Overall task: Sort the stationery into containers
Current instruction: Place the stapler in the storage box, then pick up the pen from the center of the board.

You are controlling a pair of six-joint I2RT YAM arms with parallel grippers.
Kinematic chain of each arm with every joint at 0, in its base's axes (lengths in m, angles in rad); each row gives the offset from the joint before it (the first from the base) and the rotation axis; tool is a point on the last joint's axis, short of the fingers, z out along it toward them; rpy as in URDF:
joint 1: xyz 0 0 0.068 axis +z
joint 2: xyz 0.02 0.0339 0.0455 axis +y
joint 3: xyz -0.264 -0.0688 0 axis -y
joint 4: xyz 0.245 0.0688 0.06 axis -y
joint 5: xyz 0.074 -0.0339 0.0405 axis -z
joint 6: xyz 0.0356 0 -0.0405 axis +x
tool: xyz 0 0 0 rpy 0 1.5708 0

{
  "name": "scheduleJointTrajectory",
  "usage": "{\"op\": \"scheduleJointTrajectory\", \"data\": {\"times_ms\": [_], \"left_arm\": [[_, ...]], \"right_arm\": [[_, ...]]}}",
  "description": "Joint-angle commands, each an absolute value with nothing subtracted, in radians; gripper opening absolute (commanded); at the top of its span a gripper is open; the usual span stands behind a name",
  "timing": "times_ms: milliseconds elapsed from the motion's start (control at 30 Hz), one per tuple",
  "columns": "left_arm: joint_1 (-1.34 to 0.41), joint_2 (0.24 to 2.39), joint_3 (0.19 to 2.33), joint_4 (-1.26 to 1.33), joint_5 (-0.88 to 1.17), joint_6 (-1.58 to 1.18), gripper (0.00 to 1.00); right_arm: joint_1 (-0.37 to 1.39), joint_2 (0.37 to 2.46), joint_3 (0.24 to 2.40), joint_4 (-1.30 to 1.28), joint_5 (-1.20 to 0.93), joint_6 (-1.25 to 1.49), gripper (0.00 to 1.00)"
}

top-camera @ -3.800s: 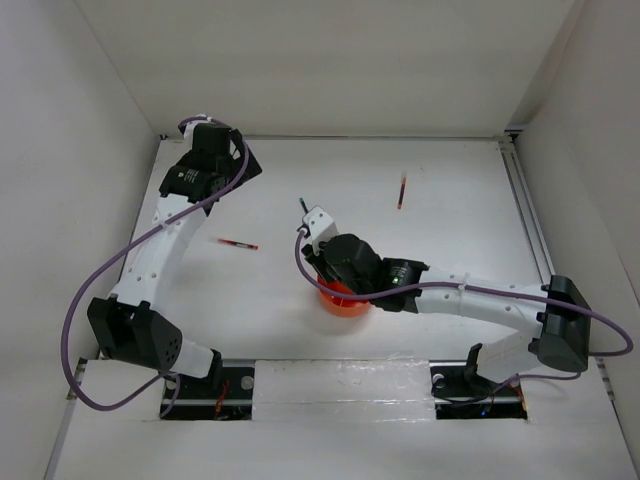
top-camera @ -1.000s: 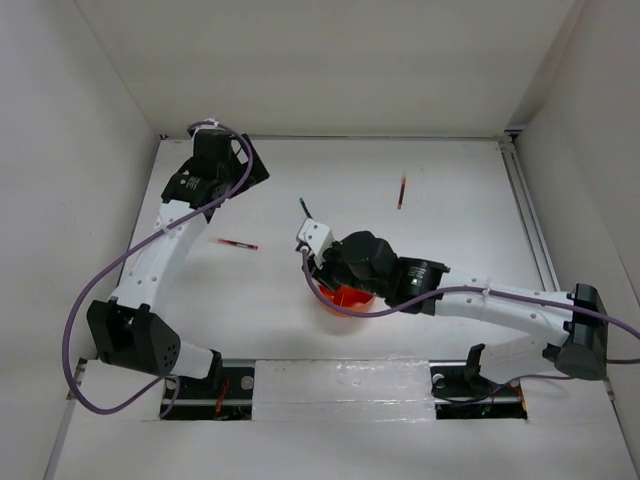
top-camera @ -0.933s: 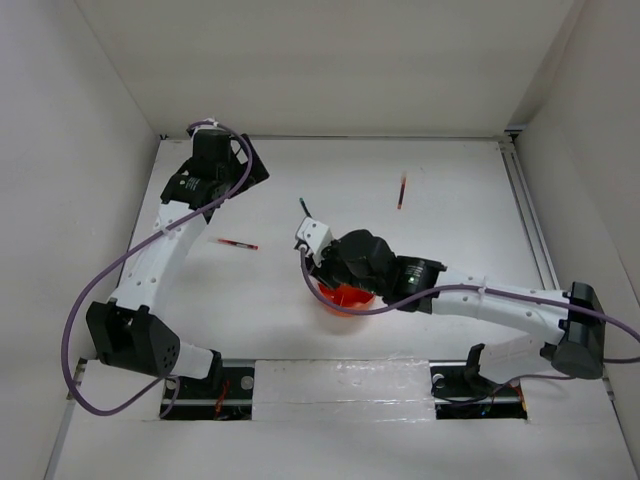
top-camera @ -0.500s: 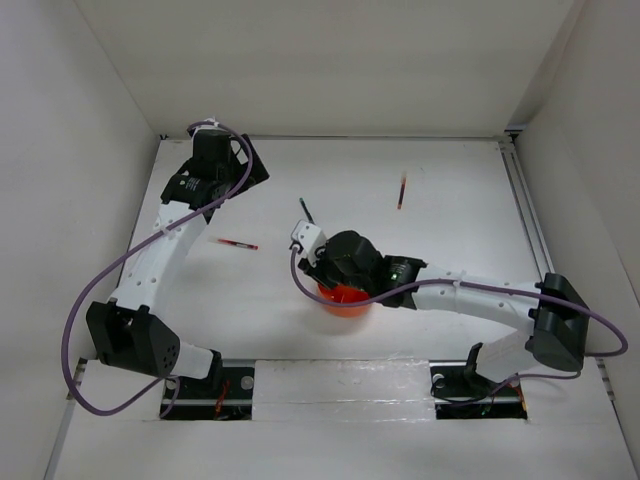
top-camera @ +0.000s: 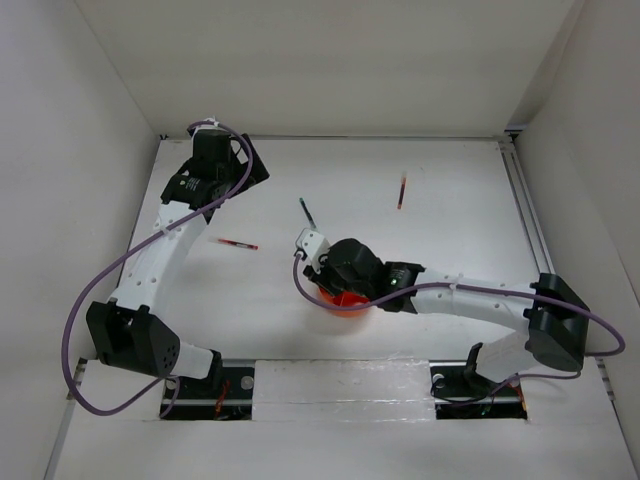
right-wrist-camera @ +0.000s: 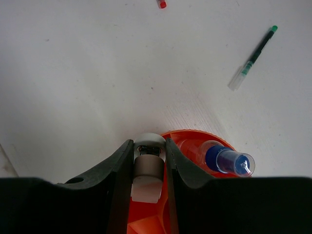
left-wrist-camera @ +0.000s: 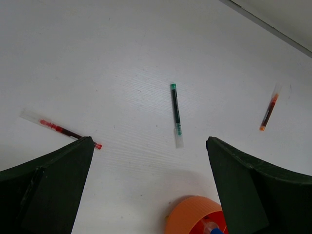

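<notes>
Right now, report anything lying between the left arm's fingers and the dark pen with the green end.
Nothing visible does: only bare table separates the open left fingers from the dark pen. One red pen lies beside one finger, off that line.

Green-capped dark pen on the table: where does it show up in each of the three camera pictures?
Top external: the green-capped pen lies just above centre, beyond the orange tray.
Left wrist: it is near the centre of the picture, with the tray's rim at the bottom edge.
Right wrist: it is in the upper right, with the tray below it.
Shared landmark: the orange tray.
</notes>
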State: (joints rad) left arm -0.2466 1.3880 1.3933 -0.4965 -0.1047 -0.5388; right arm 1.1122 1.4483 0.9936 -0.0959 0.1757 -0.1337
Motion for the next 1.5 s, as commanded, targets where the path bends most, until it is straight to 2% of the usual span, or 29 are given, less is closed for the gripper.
{"op": "scheduleJointTrajectory", "data": {"times_ms": [0,67,133,167,200,300,500,833,1067,1300,1467], "left_arm": [[-0.245,1.361,1.385,-0.466,-0.098,-0.526,1.0],[-0.245,1.361,1.385,-0.466,-0.098,-0.526,1.0],[-0.245,1.361,1.385,-0.466,-0.098,-0.526,1.0],[-0.245,1.361,1.385,-0.466,-0.098,-0.526,1.0],[-0.245,1.361,1.385,-0.466,-0.098,-0.526,1.0],[-0.245,1.361,1.385,-0.466,-0.098,-0.526,1.0],[-0.245,1.37,1.405,-0.477,-0.133,-0.517,1.0],[-0.245,1.419,1.479,-0.593,-0.238,-0.574,1.0],[-0.245,1.462,1.532,-0.771,-0.376,-0.791,1.0],[-0.245,1.572,1.513,-0.9,-0.367,-1.006,1.0],[-0.126,1.583,1.39,-0.85,-0.223,-1.074,1.0]], "right_arm": [[1.106,1.425,0.996,-0.029,0.187,-0.115,0.0],[1.106,1.425,0.996,-0.029,0.196,-0.115,0.02],[1.106,1.436,0.996,-0.029,0.196,-0.115,0.09],[1.106,1.436,0.996,-0.029,0.196,-0.115,0.25],[1.106,1.436,0.996,-0.029,0.196,-0.115,0.37],[1.106,1.436,0.996,-0.02,0.196,-0.115,0.6],[1.106,1.425,1.005,-0.02,0.187,-0.124,0.68],[1.106,1.387,1.19,-0.02,0.156,-0.147,0.71],[1.094,1.356,1.299,-0.034,0.166,-0.169,0.77],[1.049,1.376,1.454,-0.173,0.074,-0.178,0.8],[0.99,1.397,1.564,-0.343,-0.076,-0.166,0.8]]}}
